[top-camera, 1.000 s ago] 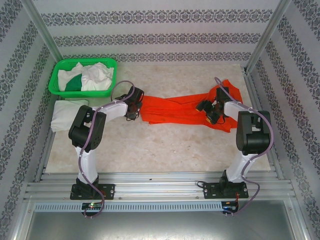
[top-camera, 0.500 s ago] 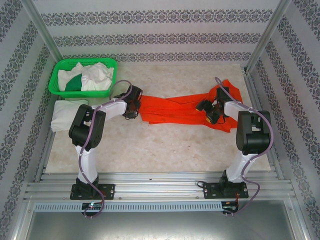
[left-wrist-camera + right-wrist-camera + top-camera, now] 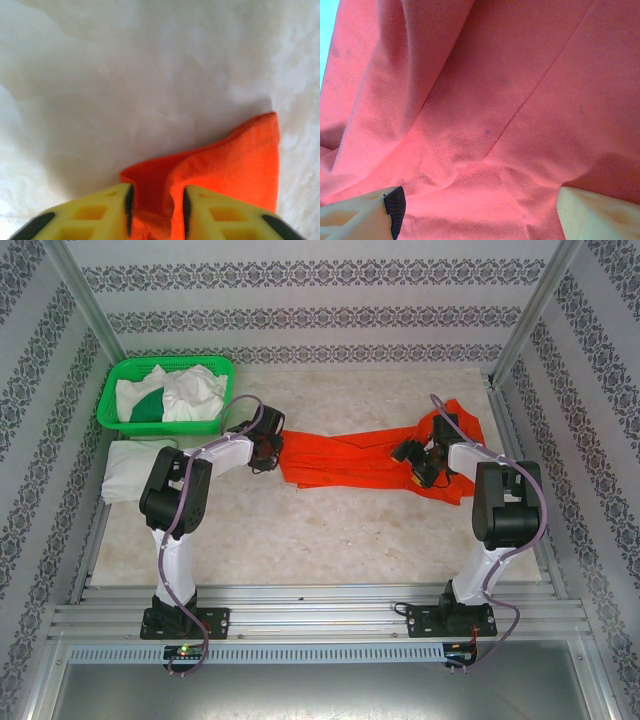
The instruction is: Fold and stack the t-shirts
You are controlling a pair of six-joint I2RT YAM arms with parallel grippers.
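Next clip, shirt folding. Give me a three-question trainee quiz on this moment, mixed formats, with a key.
1. Multiple choice: what sits between the fingers of the left gripper? A) a white sock B) a corner of the orange t-shirt C) nothing
2. True or false: the green basket is empty.
3. Fill in: the right gripper is down on the orange t-shirt with its jaws ____.
Key: 1 B. 2 False; it holds white tees and a dark green tee. 3 open.
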